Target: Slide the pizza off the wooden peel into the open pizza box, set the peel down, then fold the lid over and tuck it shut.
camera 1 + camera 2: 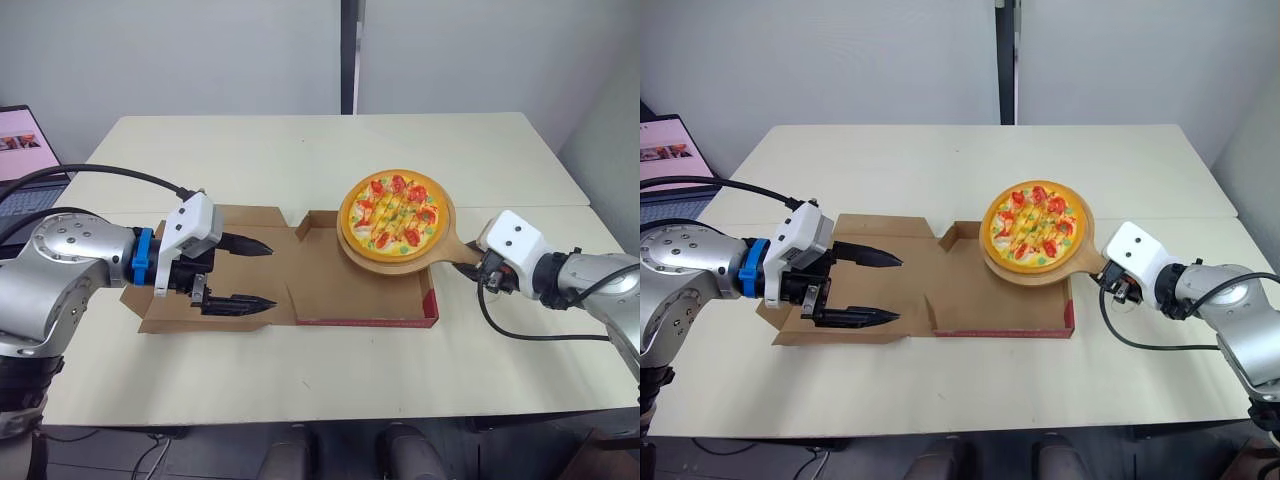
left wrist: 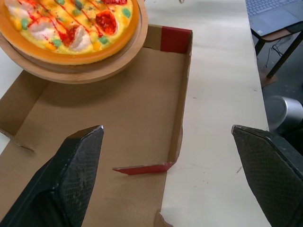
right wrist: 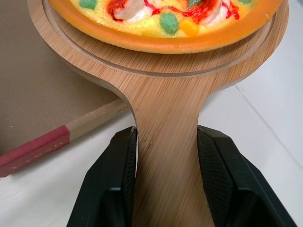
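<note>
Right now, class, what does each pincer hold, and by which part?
The right pincer grips the wooden peel by its handle; the left pincer is open, holding nothing.

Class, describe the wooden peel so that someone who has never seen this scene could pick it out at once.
A pale table holds an open brown pizza box. Over the box's right end hangs the wooden peel, carrying the pizza, its handle clamped in the right gripper. It is the only bare-wood thing there: a round board with a short handle.
</note>
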Controlling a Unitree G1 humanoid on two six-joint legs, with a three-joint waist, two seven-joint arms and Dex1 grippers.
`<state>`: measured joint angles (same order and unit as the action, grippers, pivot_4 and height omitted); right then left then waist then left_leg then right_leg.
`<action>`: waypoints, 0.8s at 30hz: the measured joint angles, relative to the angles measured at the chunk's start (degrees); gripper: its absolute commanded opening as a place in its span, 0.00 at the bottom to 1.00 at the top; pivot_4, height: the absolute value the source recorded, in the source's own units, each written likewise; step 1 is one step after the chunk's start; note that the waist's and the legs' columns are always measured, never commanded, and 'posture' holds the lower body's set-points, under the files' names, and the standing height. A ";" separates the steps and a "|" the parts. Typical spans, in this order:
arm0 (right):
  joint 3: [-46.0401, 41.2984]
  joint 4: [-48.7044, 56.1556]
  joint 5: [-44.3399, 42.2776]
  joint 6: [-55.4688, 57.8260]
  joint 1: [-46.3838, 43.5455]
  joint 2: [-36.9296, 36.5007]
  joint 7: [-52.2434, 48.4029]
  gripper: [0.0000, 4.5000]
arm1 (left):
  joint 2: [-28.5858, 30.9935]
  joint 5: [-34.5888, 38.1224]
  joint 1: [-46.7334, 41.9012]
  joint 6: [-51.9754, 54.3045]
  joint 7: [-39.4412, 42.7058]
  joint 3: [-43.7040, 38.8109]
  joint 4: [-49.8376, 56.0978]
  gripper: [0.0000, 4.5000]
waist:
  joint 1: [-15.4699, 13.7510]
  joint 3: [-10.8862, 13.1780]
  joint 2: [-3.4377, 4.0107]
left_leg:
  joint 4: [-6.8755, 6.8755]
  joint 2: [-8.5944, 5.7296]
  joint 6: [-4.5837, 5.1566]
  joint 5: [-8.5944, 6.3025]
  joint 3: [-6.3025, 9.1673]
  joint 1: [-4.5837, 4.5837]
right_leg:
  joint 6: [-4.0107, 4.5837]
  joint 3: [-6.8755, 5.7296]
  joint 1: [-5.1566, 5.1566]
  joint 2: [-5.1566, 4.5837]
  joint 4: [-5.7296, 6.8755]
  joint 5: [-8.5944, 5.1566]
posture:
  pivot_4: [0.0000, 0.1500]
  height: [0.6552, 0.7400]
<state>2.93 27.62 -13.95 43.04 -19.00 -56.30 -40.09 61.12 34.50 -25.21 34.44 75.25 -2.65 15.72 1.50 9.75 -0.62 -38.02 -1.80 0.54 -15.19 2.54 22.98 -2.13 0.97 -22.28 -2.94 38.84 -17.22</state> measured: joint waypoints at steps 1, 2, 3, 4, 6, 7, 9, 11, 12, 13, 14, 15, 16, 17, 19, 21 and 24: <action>0.20 -0.10 0.63 -0.85 0.00 -0.10 -0.33 0.35 | 0.07 -0.14 0.04 -0.07 0.19 0.00 0.00 1.00 | 0.00 0.00 0.00 | 0.00 0.00 0.00 0.00 0.00 0.00 | 0.00 0.00 0.00 0.00 0.00 0.00 | 1.00 0.90; 0.34 -0.36 1.44 -1.80 0.00 -0.14 -0.93 0.35 | 0.07 -0.28 0.13 -0.10 0.30 0.00 0.00 1.00 | 0.00 0.00 0.00 | 0.00 0.00 0.00 0.00 0.00 0.00 | 0.00 0.00 0.00 0.00 0.00 0.00 | 1.00 0.90; 0.52 -0.65 1.94 -2.65 0.00 -0.33 -1.32 0.35 | 0.07 -0.38 0.15 -0.10 0.36 0.00 -0.01 1.00 | 0.00 0.00 0.00 | 0.00 0.00 0.00 0.00 0.00 0.00 | 0.00 0.00 0.00 0.00 0.00 0.00 | 1.00 0.90; 0.61 -0.95 2.34 -3.27 0.00 -0.48 -1.67 0.35 | 0.07 -0.45 0.15 -0.10 0.38 0.00 -0.01 1.00 | 0.00 0.00 0.00 | 0.00 0.00 0.00 0.00 0.00 0.00 | 0.00 0.00 0.00 0.00 0.00 0.00 | 1.00 0.90; 0.84 -2.12 4.34 -5.94 0.01 -1.25 -2.59 0.35 | 0.07 -0.61 0.15 -0.11 0.40 0.00 -0.02 1.00 | -0.01 0.00 0.00 | -0.01 0.00 0.00 0.00 -0.01 0.00 | 0.00 0.00 0.00 0.00 0.00 0.00 | 1.00 0.90; 0.84 -2.69 5.12 -6.89 0.01 -1.61 -2.84 0.35 | 0.07 -0.65 0.16 -0.11 0.41 0.00 -0.02 1.00 | -0.01 0.00 0.00 | -0.01 0.00 0.00 0.00 0.00 0.00 | 0.00 0.00 0.00 0.00 0.01 0.00 | 1.00 0.90; 0.83 -3.98 6.54 -8.43 0.00 -1.91 -3.60 0.35 | 0.07 -0.69 0.21 -0.11 0.43 0.00 -0.02 1.00 | 0.00 0.00 0.00 | -0.01 0.00 0.00 0.00 0.00 -0.01 | 0.00 0.00 0.00 0.00 0.01 0.00 | 1.00 0.90; 0.84 -5.14 7.51 -9.57 0.00 -1.91 -4.17 0.35 | 0.07 -0.70 0.46 -0.11 0.44 0.00 -0.02 1.00 | 0.01 0.00 0.00 | -0.01 0.00 0.00 0.00 -0.01 0.00 | 0.00 0.00 0.00 0.00 0.02 0.00 | 1.00 0.90; 0.84 -5.60 8.21 -10.19 0.00 -1.93 -4.47 0.35 | 0.07 -0.70 0.59 -0.12 0.44 0.00 -0.02 1.00 | 0.01 0.00 0.00 | -0.01 0.00 0.00 0.00 -0.01 -0.01 | 0.00 0.00 0.00 0.00 0.02 0.00 | 1.00 0.90; 0.84 -5.85 8.50 -10.47 0.00 -1.96 -4.76 0.35 | 0.07 -0.71 0.76 -0.13 0.45 0.00 -0.02 1.00 | 0.02 0.00 0.00 | -0.01 0.00 0.00 0.00 -0.01 -0.01 | 0.00 0.00 -0.01 0.00 0.02 0.00 | 1.00 0.90; 0.84 -6.01 8.73 -10.79 0.00 -1.95 -4.95 0.35 | 0.07 -0.71 0.85 -0.13 0.47 0.00 -0.02 1.00 | 0.01 0.00 0.00 | -0.01 0.00 0.00 0.00 -0.01 -0.01 | 0.00 0.00 -0.01 0.00 0.02 0.00 | 1.00 0.90; 0.84 -6.06 8.85 -11.06 0.00 -1.93 -5.03 0.35 | 0.07 -0.71 0.85 -0.17 0.51 0.00 -0.02 1.00 | 0.01 0.00 0.00 | -0.01 0.00 0.00 0.00 -0.01 0.00 | 0.00 0.00 -0.01 0.00 0.03 0.00 | 1.00 0.90; 0.84 -6.06 9.02 -11.28 0.00 -1.88 -5.03 0.35 | 0.07 -0.72 0.85 -0.23 0.54 0.00 -0.02 1.00 | 0.01 0.00 0.00 | -0.01 0.00 0.00 0.00 -0.01 -0.01 | 0.00 0.00 0.00 0.00 0.03 0.00 | 1.00 0.90; 0.84 -6.07 9.53 -11.49 0.00 -1.79 -5.02 0.35 | 0.07 -0.76 0.85 -0.38 0.58 0.00 -0.03 1.00 | 0.01 0.00 0.00 | -0.01 0.01 0.00 0.00 0.00 -0.01 | 0.00 0.00 0.00 0.00 0.03 0.00 | 1.00 0.90; 0.83 -6.45 10.66 -12.05 -0.08 -1.79 -4.92 0.35 | 0.07 -0.92 0.86 -1.10 0.66 0.00 -0.06 1.00 | 0.00 0.00 0.00 | -0.01 0.00 0.00 0.00 -0.01 -0.01 | 0.00 0.00 0.00 0.00 0.04 0.00 | 1.00 0.90; 0.83 -7.22 11.51 -12.51 -0.48 -1.79 -4.81 0.35 | 0.07 -1.09 0.88 -1.36 0.71 0.00 -0.14 1.00 | 0.01 0.00 0.00 | -0.02 0.00 0.00 0.00 -0.01 -0.01 | 0.00 0.00 0.00 0.00 0.04 0.00 | 1.00 0.90; 0.82 -8.61 13.67 -13.70 -1.91 -1.80 -4.40 0.35 | 0.07 -1.23 0.92 -1.79 0.80 0.00 -0.27 1.00 | 0.01 0.00 0.00 | -0.02 0.00 0.00 0.00 -0.01 -0.02 | 0.00 0.00 0.00 0.00 0.04 0.00 | 1.00 0.90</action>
<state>3.74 19.02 -0.28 29.34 -20.91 -58.10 -44.49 61.19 33.27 -24.29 32.65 76.05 -2.65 15.45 1.51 9.75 -0.62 -38.05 -1.80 0.54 -15.19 2.53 22.96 -2.13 0.96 -22.28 -2.94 38.88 -17.22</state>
